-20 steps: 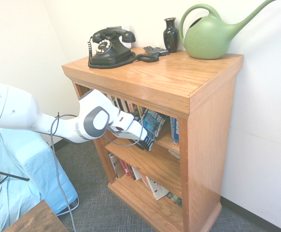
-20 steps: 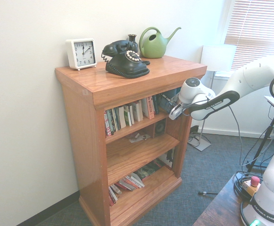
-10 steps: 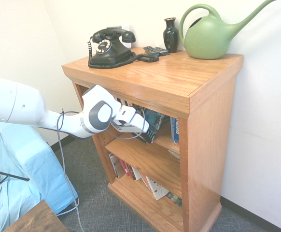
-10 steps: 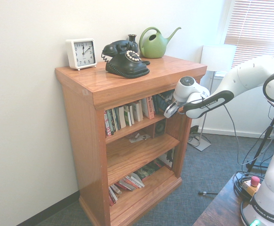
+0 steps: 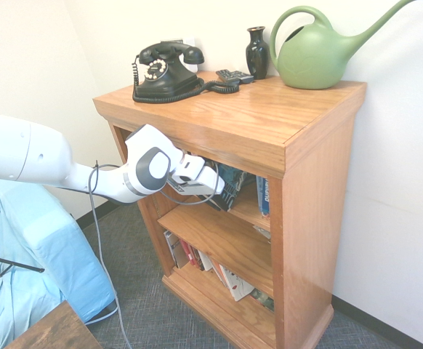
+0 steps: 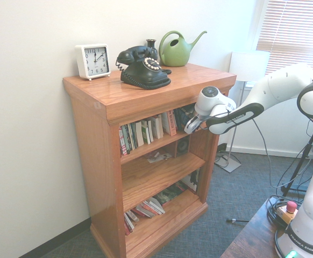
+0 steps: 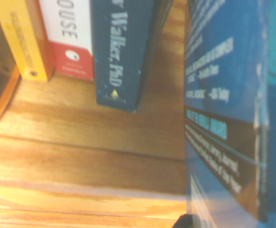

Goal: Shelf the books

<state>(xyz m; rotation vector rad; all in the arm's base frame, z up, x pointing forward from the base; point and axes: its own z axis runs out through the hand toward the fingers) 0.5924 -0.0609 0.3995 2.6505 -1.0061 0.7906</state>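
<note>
The thick blue paperback book [image 5: 232, 183] stands tilted inside the top opening of the orange-brown wooden shelf [image 5: 270, 120], just under its overhanging top. My gripper [image 5: 216, 187] reaches in from the front and is shut on the book's near edge. From the other side, the gripper [image 6: 189, 128] sits at the right end of the top shelf [image 6: 146, 97], with the book [image 6: 186, 114] dark behind it. The wrist view shows the book's blue back cover [image 7: 225, 118] close by, above the shelf board [image 7: 81, 156].
A row of thinner books [image 6: 146, 130] fills the left of the top shelf; their spines [image 7: 116, 52] lie close to the held book. A black telephone [image 5: 164, 69], vase [image 5: 256, 51], green watering can [image 5: 317, 54] and clock [image 6: 93, 61] stand on top.
The arm has moved only slightly, still holding the book in the top shelf.
</note>
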